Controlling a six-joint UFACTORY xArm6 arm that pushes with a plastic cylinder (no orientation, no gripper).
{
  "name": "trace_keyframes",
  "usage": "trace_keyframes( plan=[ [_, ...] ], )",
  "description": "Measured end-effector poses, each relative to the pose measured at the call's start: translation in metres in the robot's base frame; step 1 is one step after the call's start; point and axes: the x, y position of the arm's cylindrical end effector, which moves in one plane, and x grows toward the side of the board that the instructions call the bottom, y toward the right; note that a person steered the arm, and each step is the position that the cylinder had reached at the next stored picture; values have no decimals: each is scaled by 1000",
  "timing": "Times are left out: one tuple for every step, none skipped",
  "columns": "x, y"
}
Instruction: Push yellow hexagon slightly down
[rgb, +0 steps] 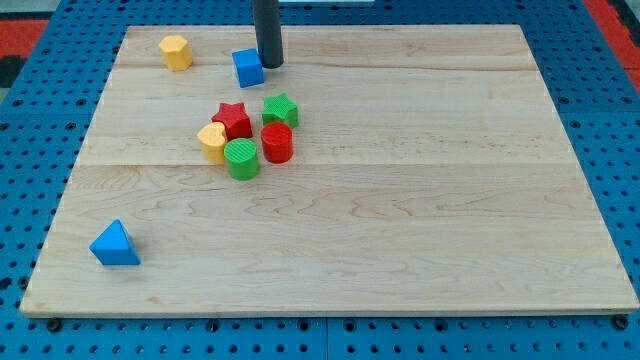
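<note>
The pale wooden board (400, 200) holds eight small blocks and no container. In the upper left lies the yellow hexagon block (176, 52), alone and untouched. My tip (269, 65), a bare rod grasping nothing, stands at the top, seemingly touching the right side of the blue cube block (248, 68). Left of centre cluster a red star block (233, 119), green star block (281, 108), red cylinder block (277, 143), green cylinder block (241, 159) and yellow heart block (212, 141). A blue triangular block (114, 245) sits lower left.
</note>
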Motion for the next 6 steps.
trace_keyframes(
  plan=[
    [-36, -26],
    [-17, -40],
    [14, -25],
    [27, -19],
    [-38, -53],
    [-50, -115]
  ],
)
